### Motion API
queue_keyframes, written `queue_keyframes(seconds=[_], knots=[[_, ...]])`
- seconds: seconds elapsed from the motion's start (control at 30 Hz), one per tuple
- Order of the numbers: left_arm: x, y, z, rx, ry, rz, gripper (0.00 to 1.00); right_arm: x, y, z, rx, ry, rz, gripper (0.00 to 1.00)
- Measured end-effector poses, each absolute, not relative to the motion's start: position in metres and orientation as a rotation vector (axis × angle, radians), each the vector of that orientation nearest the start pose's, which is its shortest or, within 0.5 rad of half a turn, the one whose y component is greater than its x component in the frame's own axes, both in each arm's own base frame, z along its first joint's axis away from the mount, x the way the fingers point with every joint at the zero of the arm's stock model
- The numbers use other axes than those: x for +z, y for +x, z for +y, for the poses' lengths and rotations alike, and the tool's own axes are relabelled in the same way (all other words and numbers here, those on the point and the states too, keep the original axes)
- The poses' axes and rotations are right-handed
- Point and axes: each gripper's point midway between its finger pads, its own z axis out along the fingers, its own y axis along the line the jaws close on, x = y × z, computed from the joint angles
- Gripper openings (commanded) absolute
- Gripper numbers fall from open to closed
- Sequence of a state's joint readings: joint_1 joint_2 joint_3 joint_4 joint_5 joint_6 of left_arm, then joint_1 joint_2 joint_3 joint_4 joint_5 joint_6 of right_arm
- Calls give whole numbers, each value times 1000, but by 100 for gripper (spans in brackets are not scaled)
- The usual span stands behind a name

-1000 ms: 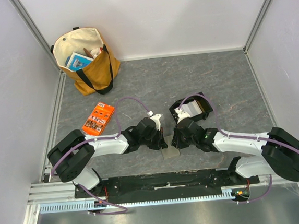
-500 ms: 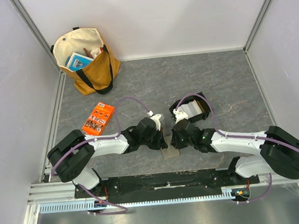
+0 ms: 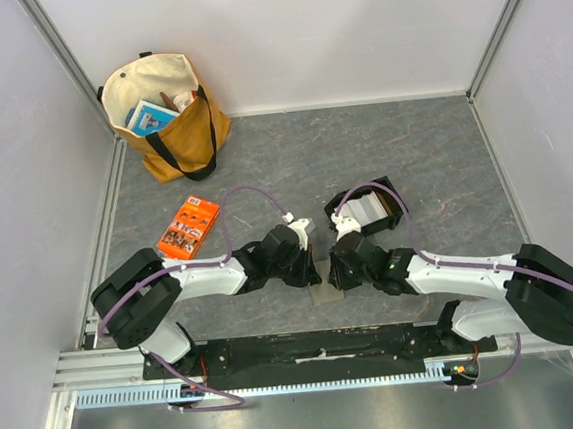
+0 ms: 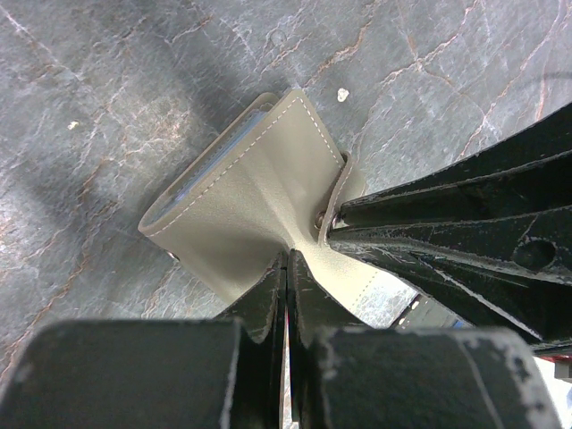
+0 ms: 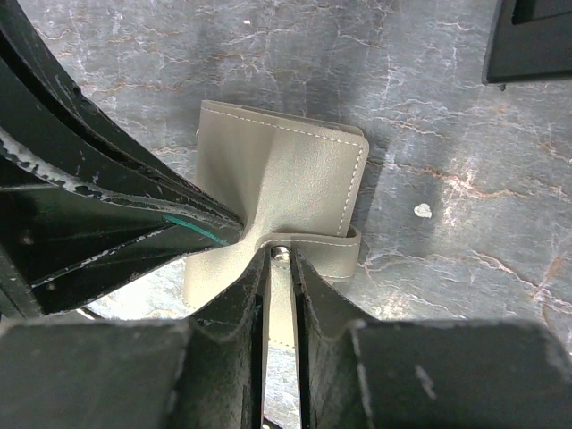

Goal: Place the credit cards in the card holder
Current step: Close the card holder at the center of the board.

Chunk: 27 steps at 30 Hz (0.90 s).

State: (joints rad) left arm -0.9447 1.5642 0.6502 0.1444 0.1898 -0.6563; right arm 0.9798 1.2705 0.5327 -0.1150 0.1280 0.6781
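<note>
The olive-grey card holder (image 3: 325, 291) (image 4: 259, 197) (image 5: 286, 174) lies near the table's front edge, between both grippers. My left gripper (image 3: 316, 278) (image 4: 287, 255) is shut on the holder's near edge. From the other side, my right gripper (image 3: 335, 278) (image 5: 281, 255) pinches the snap strap, with the stud between its narrow-set fingertips. A thin bluish edge shows inside the holder's fold in the left wrist view. The credit cards (image 3: 369, 210), pale, sit in a black tray behind the right arm.
The black tray (image 3: 393, 197) (image 5: 532, 40) stands just beyond the right gripper. An orange printed packet (image 3: 188, 228) lies behind the left arm. A tan tote bag (image 3: 172, 114) stands at the back left corner.
The right wrist has shifted slightly over the holder. The left arm and the holder have stayed put.
</note>
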Motion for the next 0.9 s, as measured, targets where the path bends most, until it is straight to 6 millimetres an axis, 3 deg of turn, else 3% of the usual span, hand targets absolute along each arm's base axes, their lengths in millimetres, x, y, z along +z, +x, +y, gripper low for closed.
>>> queue_keyframes(seconds=[0.9], knots=[[28,168,-329,-935,467,2511,2,28,172,258,477,-345,2564,11]])
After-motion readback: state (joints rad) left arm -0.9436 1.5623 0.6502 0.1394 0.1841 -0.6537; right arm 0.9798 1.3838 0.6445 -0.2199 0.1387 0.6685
